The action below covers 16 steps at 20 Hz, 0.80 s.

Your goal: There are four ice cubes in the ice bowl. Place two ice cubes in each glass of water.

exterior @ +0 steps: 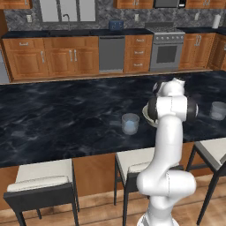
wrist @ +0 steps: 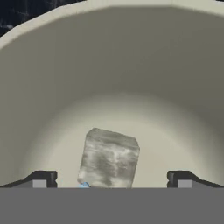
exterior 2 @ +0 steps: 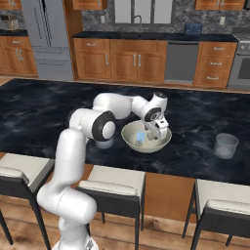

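Note:
The cream ice bowl (exterior 2: 146,148) stands on the dark counter, and my gripper (exterior 2: 152,136) reaches down into it from the left. In the hand view the bowl's inner wall (wrist: 109,52) curves around a pale translucent ice cube (wrist: 109,157) lying on its bottom. My gripper (wrist: 111,181) is open and straddles this cube, with a fingertip well clear of it on each side. One glass of water (exterior: 130,123) stands left of the bowl (exterior: 147,114), half hidden by my elbow in the right base view. The other glass (exterior 2: 226,145) stands far to the right.
Three stools (exterior 2: 114,183) line the near edge of the black marble island (exterior 2: 44,112). Wooden cabinets, a dishwasher and a stove (exterior: 167,50) run along the far wall. My own arm (exterior: 170,132) covers most of the bowl in the left base view.

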{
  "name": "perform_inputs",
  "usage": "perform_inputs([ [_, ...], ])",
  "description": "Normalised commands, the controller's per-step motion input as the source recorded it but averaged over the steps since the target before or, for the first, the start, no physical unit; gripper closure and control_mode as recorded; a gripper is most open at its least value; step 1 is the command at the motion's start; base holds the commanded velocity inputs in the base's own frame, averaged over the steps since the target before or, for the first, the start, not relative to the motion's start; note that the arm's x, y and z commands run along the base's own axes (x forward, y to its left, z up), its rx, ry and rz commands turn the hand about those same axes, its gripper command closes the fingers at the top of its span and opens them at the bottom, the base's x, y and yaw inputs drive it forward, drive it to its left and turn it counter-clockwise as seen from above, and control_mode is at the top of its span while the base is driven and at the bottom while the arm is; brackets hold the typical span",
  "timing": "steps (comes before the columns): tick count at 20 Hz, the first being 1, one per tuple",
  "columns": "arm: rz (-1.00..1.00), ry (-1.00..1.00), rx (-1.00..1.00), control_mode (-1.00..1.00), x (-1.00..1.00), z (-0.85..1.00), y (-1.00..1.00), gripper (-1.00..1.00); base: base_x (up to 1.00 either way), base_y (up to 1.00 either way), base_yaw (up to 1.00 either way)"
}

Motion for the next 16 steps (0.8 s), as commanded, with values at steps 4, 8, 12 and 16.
perform_inputs([
  [4,0.0,-0.03,0.0,-1.0,0.17,-0.16,0.0,-1.0,0.0,0.0,0.0],
  [8,0.0,-0.01,0.0,-1.0,0.1,-0.17,0.0,-1.0,0.0,0.0,0.0],
  [12,0.0,-0.01,0.0,-1.0,0.1,-0.11,0.0,-1.0,0.0,0.0,0.0],
  [16,0.0,-0.01,0.0,-1.0,0.12,-0.09,0.0,-1.0,0.0,0.0,0.0],
])
